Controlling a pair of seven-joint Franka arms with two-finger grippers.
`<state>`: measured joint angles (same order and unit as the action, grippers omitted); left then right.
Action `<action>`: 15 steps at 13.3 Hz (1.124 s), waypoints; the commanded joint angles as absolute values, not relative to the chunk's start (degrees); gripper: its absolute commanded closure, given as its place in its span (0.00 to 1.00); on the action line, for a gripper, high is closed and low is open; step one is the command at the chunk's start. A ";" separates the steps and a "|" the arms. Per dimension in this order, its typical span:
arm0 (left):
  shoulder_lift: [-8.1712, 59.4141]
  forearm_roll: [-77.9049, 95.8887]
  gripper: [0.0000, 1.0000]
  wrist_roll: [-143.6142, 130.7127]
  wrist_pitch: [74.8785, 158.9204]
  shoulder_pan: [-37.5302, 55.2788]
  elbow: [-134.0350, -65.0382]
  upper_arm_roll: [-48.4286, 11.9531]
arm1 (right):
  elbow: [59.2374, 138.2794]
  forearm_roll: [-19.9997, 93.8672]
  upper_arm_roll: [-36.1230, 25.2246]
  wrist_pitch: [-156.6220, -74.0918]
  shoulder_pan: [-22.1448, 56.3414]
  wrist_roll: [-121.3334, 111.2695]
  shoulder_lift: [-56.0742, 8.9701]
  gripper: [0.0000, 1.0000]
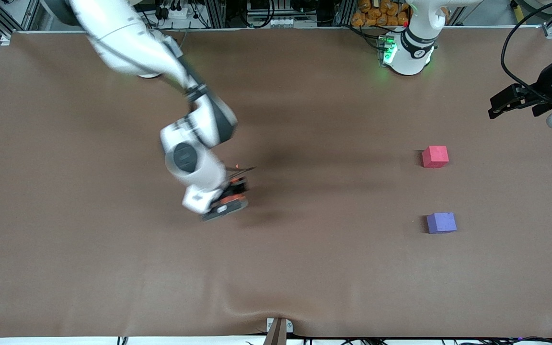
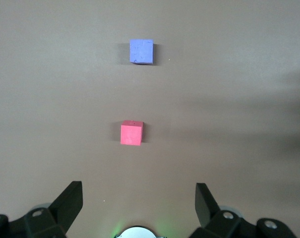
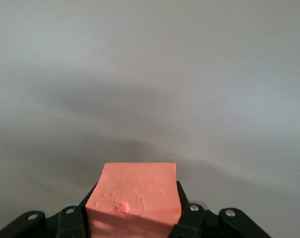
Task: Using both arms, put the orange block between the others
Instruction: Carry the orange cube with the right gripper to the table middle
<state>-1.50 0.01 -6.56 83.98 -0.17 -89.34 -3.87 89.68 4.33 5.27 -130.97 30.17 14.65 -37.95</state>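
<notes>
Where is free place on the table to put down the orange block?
Bare cloth lies between the red-pink cube and the purple cube, and across the wide middle under the right gripper holding the orange block. Nowhere is crowded.

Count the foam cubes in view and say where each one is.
3. The orange block is held in the right gripper over the table's middle. The red-pink cube and purple cube sit toward the left arm's end, purple nearer the camera.
</notes>
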 commanded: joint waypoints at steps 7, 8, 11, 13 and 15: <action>-2.55 -0.26 0.00 -5.36 82.35 -1.14 -89.21 -4.13 | 79.11 4.48 4.22 -130.25 40.95 37.78 -48.69 0.95; -2.29 -0.18 0.00 -5.36 82.35 -0.97 -89.21 -4.22 | 78.75 4.48 4.22 -130.17 40.96 38.84 -49.04 0.75; -1.85 -0.18 0.00 -6.42 82.35 -0.26 -89.38 -4.66 | 78.49 0.99 3.96 -129.64 40.87 38.67 -48.17 0.00; -1.67 -0.18 0.00 -6.50 82.35 -0.26 -89.47 -4.83 | 78.31 0.26 3.78 -127.11 40.00 38.67 -46.76 0.00; -0.97 -0.26 0.00 -6.59 82.35 0.00 -89.39 -4.92 | 77.17 0.26 3.78 -122.98 37.19 38.67 -44.23 0.00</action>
